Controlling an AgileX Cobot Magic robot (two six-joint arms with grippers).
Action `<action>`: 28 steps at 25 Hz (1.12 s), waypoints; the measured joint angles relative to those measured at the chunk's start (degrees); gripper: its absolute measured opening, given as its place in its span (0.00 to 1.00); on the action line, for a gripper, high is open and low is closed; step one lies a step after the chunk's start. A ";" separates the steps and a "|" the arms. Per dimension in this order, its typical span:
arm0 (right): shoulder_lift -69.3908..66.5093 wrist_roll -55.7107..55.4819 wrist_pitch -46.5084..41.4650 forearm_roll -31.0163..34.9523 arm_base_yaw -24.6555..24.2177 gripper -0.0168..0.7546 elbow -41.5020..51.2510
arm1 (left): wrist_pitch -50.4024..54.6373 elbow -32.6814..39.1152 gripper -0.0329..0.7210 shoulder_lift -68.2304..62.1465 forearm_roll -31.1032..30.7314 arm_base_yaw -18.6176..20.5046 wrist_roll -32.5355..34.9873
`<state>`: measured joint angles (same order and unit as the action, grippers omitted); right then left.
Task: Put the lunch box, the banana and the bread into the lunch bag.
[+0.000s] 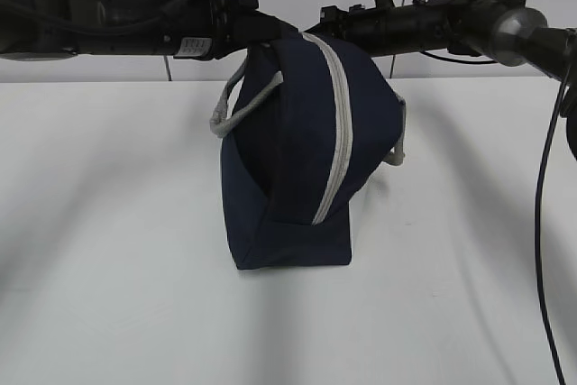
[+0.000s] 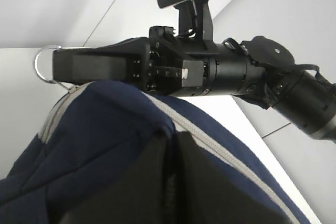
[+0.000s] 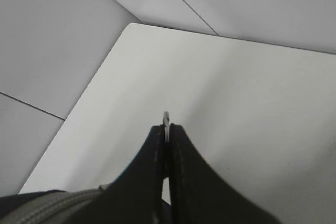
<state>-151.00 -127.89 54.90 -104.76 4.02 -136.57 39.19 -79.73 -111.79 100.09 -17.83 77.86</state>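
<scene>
The dark navy lunch bag (image 1: pixel 288 160) stands on the white table, its grey zipper (image 1: pixel 338 132) running over the top and looking closed along the visible length. My left gripper (image 1: pixel 263 32) is shut on the bag's top fabric, seen close in the left wrist view (image 2: pixel 170 137). My right gripper (image 1: pixel 311 29) is shut on the metal ring pull (image 3: pixel 166 116); the ring (image 2: pixel 42 64) also sticks out past its fingers in the left wrist view. The lunch box, the banana and the bread are out of view.
The bag's grey strap handles hang at its left (image 1: pixel 236 101) and right (image 1: pixel 398 146). The white table (image 1: pixel 108 250) extends on both sides of the bag. A black cable (image 1: pixel 541 223) hangs at the right edge.
</scene>
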 joint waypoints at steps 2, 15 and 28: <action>0.00 -0.48 0.21 0.00 -0.04 0.00 0.00 | 0.00 0.00 0.08 0.00 0.00 0.00 0.00; 3.26 -0.57 -1.77 -2.94 -0.99 0.67 0.11 | 3.90 0.00 0.55 0.67 0.13 -0.05 0.00; 19.98 5.71 -0.76 -2.94 -0.99 0.67 14.04 | 3.29 0.00 0.60 7.28 -9.82 5.16 -10.44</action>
<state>-131.02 -122.19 54.13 -107.70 3.03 -122.52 42.48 -79.73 -104.51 90.27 -12.67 67.42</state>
